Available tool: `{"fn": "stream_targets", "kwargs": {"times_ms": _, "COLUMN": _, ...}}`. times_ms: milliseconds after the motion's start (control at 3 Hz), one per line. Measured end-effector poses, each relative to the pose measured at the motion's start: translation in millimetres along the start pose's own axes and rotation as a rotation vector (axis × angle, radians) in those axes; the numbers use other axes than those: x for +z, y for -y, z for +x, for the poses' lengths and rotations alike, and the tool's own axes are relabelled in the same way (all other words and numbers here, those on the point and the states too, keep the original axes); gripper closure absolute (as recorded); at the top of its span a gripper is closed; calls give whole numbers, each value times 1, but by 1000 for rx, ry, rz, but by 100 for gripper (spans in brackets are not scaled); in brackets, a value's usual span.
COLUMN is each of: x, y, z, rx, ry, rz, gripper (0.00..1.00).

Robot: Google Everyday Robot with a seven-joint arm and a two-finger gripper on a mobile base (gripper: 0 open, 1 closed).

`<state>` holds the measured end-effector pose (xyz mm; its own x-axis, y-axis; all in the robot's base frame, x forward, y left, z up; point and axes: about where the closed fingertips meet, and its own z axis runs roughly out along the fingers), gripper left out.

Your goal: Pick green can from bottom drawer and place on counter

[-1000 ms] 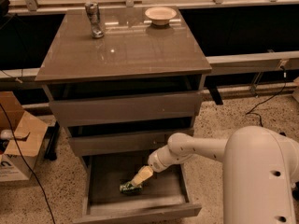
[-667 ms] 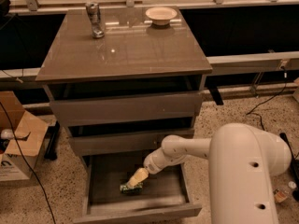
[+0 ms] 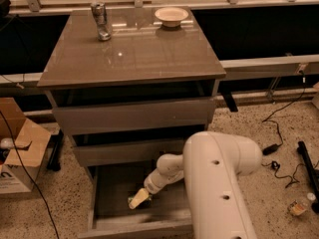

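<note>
Ok, cam view only, single angle. Gripper (image 3: 138,199) is down inside the bottom drawer (image 3: 107,193), low on the drawer floor at ~7 o'clock from drawer centre, wrist angled down-left. Grip state: can't tell from this angle.

Green can: can't pick it out on its own. The gripper tip sits over the spot on the drawer floor where it lay, so I'd judge it's under or against the tip, not lifted.

Change vs ~1 s ago: a bit of green showed just at 9 o'clock of the tip, and now the tip covers it. Arm (image 3: 219,183) bulk has swung in toward frame centre and blocks the drawer's 3 o'clock side. The tip has moved well down.

Meaning for the task: looks like the final close-in on the grasp, pick not confirmed. Place step not started. Counter (image 3: 129,59) carries only the silver can at 11 o'clock and the bowl (image 3: 171,16) at 1 o'clock, no green can.

Next, imo: secure the hold, then lift straight up. The middle drawer front overhangs at 12 o'clock of the gripper, so retract toward 6 o'clock before rising.

Risk: a can lying on its side may roll away.
</note>
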<state>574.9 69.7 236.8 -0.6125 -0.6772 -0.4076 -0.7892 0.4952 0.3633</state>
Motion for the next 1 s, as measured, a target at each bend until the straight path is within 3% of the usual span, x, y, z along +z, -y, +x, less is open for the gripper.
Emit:
{"fn": "stream_targets", "kwargs": {"times_ms": 333, "x": 40, "y": 10, "z": 8, "rx": 12, "ry": -37, "rz": 1, "gripper": 0}}
{"fn": "stream_targets", "kwargs": {"times_ms": 1000, "x": 103, "y": 34, "z": 28, "rx": 68, "ry": -69, "rz": -45, "gripper": 0}}
